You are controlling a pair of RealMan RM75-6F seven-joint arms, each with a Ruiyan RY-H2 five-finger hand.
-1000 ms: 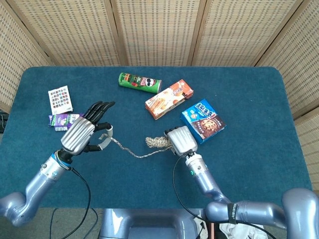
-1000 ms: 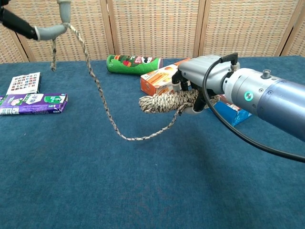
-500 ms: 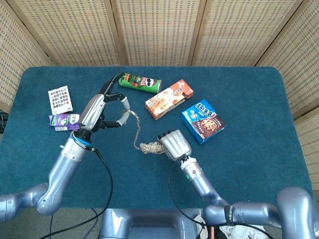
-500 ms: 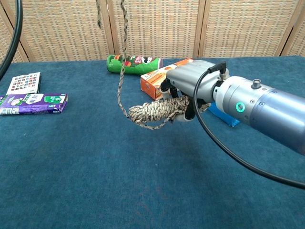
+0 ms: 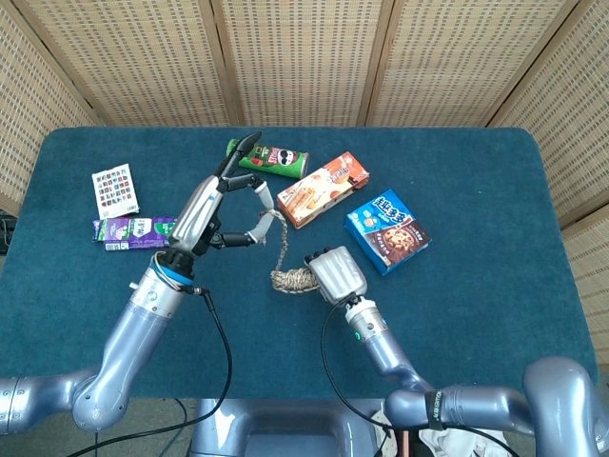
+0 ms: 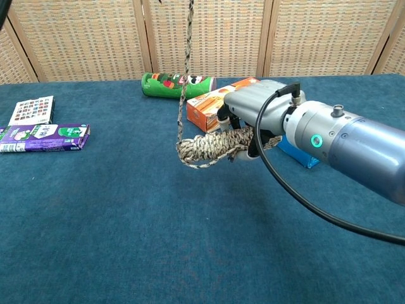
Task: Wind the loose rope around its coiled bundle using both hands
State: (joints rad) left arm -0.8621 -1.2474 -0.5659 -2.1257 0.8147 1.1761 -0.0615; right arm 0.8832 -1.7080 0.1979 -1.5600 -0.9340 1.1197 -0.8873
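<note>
My right hand (image 5: 338, 273) (image 6: 262, 117) grips one end of the speckled coiled rope bundle (image 5: 292, 279) (image 6: 212, 145), holding it just above the blue table. The loose rope (image 5: 281, 246) (image 6: 185, 69) rises steeply from the bundle's free end. My left hand (image 5: 217, 208) pinches that rope near its top, lifted up and left of the bundle; its other fingers are spread. The chest view cuts the left hand off above its top edge.
A green chip can (image 5: 268, 157) (image 6: 177, 83) lies at the back. An orange box (image 5: 323, 188) (image 6: 212, 104) and a blue cookie box (image 5: 386, 229) lie behind and right of the bundle. A purple pack (image 5: 133, 231) (image 6: 43, 137) and a patterned card (image 5: 115, 188) (image 6: 30, 109) sit at the left.
My left hand has swept right and up from the table's left side, drawing the slack rope off the cloth until it hangs nearly upright over the bundle. The right hand shifted slightly left.
</note>
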